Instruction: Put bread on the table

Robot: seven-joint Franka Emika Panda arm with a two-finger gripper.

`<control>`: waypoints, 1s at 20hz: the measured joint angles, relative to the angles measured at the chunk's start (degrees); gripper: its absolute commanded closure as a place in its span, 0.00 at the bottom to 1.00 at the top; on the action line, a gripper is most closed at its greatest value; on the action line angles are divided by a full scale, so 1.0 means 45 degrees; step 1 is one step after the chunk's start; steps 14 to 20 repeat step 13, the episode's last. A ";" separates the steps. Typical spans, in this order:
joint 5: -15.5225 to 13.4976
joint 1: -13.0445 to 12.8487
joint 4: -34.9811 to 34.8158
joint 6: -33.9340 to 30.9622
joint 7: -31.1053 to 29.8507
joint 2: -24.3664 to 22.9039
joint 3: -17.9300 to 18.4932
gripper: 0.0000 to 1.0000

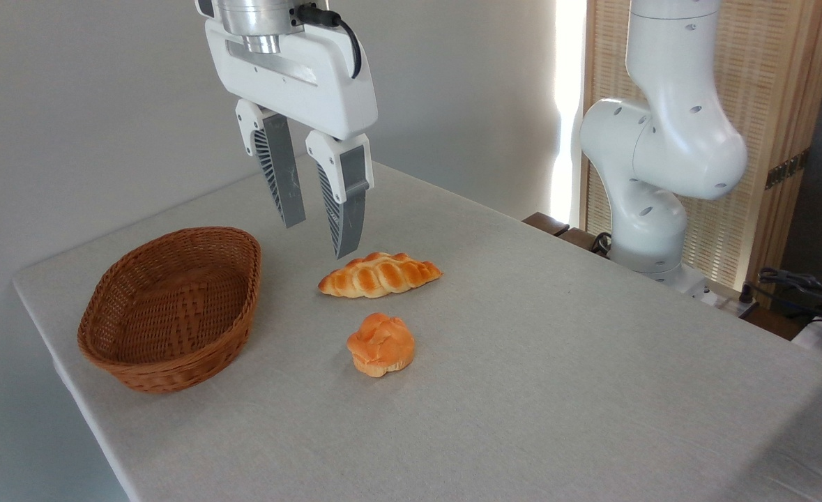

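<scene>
The bread (381, 344), a small lumpy golden-orange bun with a knotted top, lies on the table (536, 362), a wide grey-beige surface. My gripper (318, 238) hangs open in the air up and to the left of the bun, its grey ribbed fingers (345, 209) pointing down with nothing between them. The gripper is well apart from the bun.
A longer braided golden loaf (379, 275) lies on the table just behind the bun, under the gripper's right finger. An oval brown wicker basket (171, 307) stands at the left with nothing visible inside. The white arm base (651, 181) rises at the right rear.
</scene>
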 measured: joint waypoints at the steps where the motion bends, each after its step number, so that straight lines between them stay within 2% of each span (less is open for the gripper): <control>1: 0.0071 0.0000 0.0000 0.0000 0.0001 0.0000 0.0000 0.00; 5: 0.0267 0.0000 0.0000 0.0000 0.0004 0.0000 0.0000 0.00; 20: 0.0275 0.0000 0.0000 0.0000 0.0005 0.0000 0.0000 0.00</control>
